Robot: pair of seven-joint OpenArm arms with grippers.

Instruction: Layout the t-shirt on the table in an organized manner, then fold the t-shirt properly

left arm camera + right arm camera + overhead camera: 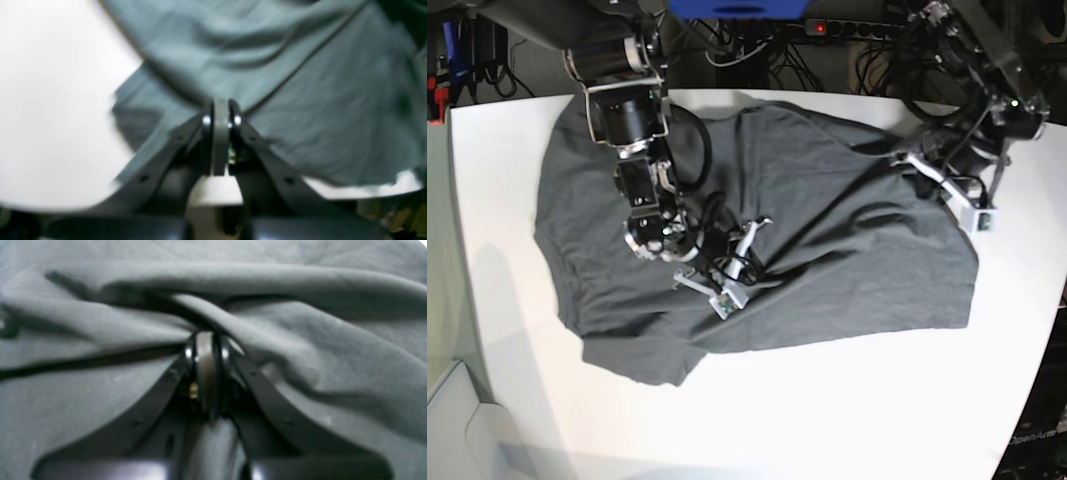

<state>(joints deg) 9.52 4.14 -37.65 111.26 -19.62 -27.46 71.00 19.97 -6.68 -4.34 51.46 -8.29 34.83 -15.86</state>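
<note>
1. The t-shirt [827, 230] lies spread on the white worktop [847, 400]. It covers most of the far half, and the nearest strip of the worktop is bare.
2. The cloth is dark grey and it is not flat. Long wrinkles run across it from the middle towards the far corner on the base view's right side.
3. The right claw [745, 262] is low over the middle of the t-shirt, on the left part of the base view. Its jaws are pressed together and they pinch a fold of the cloth.
4. In the right wrist view the right claw [207, 340] has its two tips side by side with almost no gap. Folds of the t-shirt [300, 350] gather towards the tips like a fan.
5. The left claw [927, 165] is at the far edge of the t-shirt on the base view's right side, near the corner of the worktop.
6. In the left wrist view the left claw [221, 108] is fully closed, and the cloth of the t-shirt [300, 83] is drawn to its tips, so it grips the edge. This view is blurred.
7. In the same view the white worktop [50, 100] shows beside the cloth on the left.
</note>
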